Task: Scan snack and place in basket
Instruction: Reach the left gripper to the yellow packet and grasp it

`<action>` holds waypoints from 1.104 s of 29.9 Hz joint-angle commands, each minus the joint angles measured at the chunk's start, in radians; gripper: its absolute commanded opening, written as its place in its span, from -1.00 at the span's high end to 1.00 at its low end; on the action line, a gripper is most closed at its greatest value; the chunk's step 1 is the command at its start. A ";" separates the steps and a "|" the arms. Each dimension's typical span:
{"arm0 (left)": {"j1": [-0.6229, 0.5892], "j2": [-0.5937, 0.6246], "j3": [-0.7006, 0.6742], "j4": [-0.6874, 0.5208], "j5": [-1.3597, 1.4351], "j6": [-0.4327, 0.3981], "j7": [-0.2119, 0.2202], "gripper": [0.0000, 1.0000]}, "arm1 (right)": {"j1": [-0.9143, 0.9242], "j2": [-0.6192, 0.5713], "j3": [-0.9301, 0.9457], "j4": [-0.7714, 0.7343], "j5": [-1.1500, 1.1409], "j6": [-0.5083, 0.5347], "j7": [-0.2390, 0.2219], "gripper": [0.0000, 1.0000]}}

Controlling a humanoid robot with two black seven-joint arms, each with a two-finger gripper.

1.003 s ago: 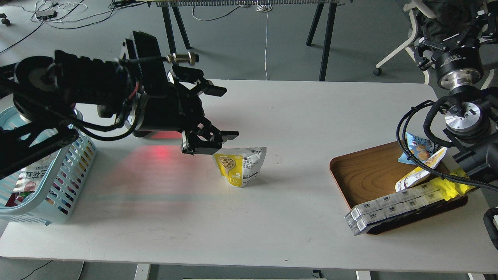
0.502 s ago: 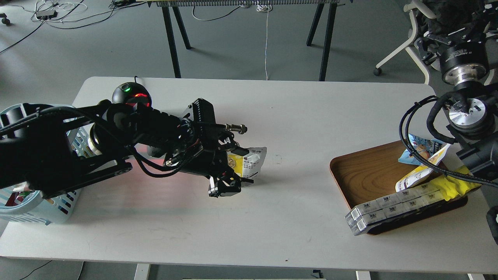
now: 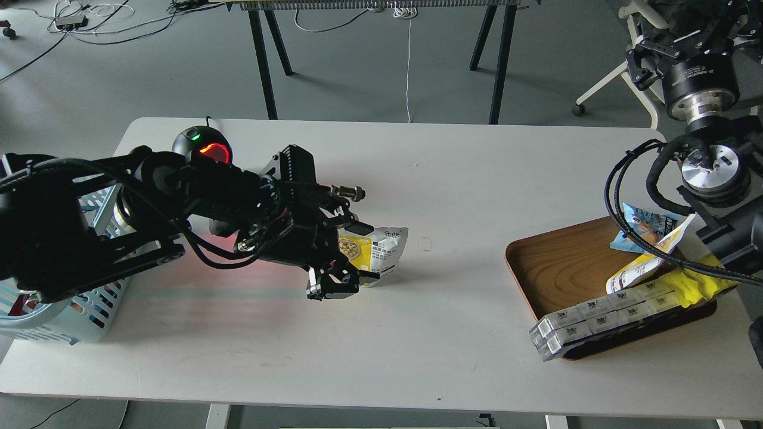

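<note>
At counter centre, slightly toward 9 o'clock, the snack (image 3: 377,253) stands upright, yellow face with the nut picture turned to the left end effector (image 3: 346,257). That end effector straddles the pouch's left edge, one finger above, one below at the counter; whether the fingers have closed on the pouch, cannot tell. Dark print on the white top too small to read.

Further out at 9 o'clock, the basket (image 3: 77,322) sits at the counter edge, partly hidden by the left arm, with some packets already inside. Behind the arm, toward 11 o'clock, a domed scanner (image 3: 205,146) shows green and red lights, red glow on the counter.

Right end effector: raised at the far right, pointing away; arm joints over the wooden tray (image 3: 560,268) at 3 o'clock.

Judgement: grasp stage only. Lift, scan and basket drop remain.
</note>
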 commanded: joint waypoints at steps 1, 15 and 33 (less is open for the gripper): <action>0.004 0.014 -0.064 -0.001 0.000 0.000 -0.003 -0.47 | -0.001 -0.006 -0.001 0.000 -0.002 0.001 -0.001 -0.93; 0.032 -0.083 -0.050 0.129 0.000 0.000 0.013 -0.47 | -0.001 -0.016 0.000 0.000 -0.003 0.001 -0.001 -0.93; 0.069 -0.126 -0.047 0.228 0.000 0.000 0.010 0.79 | -0.001 -0.030 0.000 -0.003 -0.003 0.001 0.001 -0.93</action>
